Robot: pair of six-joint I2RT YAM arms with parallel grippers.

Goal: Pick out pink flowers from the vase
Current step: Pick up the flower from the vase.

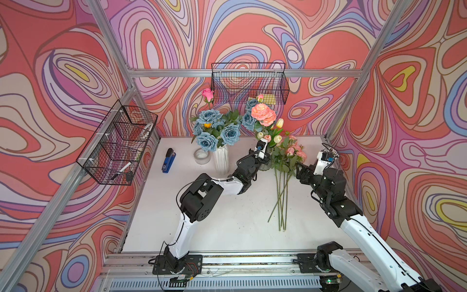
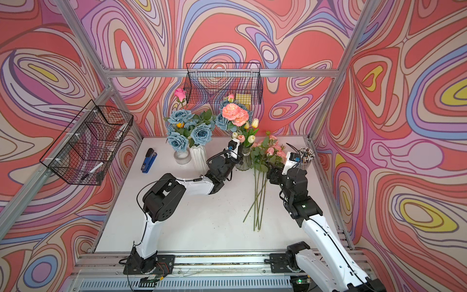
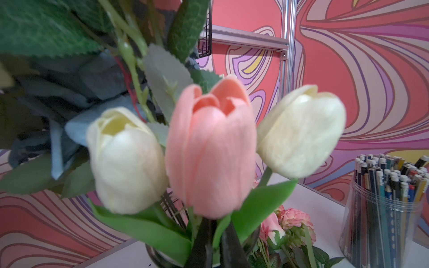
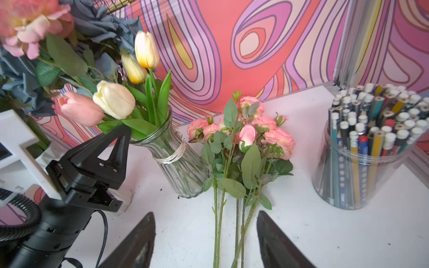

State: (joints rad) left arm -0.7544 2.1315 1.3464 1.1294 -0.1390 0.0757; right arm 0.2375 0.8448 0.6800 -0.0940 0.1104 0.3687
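Observation:
A glass vase holds a pink tulip, cream tulips, blue roses and a big peach-pink bloom. My left gripper sits at the vase mouth, shut on the pink tulip's green stem just under the bloom. Several pink flowers lie on the table right of the vase, with their long stems running toward the front. My right gripper hovers open over those stems, holding nothing. Another pink rose stands in the white vase.
A clear jar of pencils stands at the back right corner. A blue stapler and a tape roll lie left of the white vase. Wire baskets hang on the left wall and the back wall.

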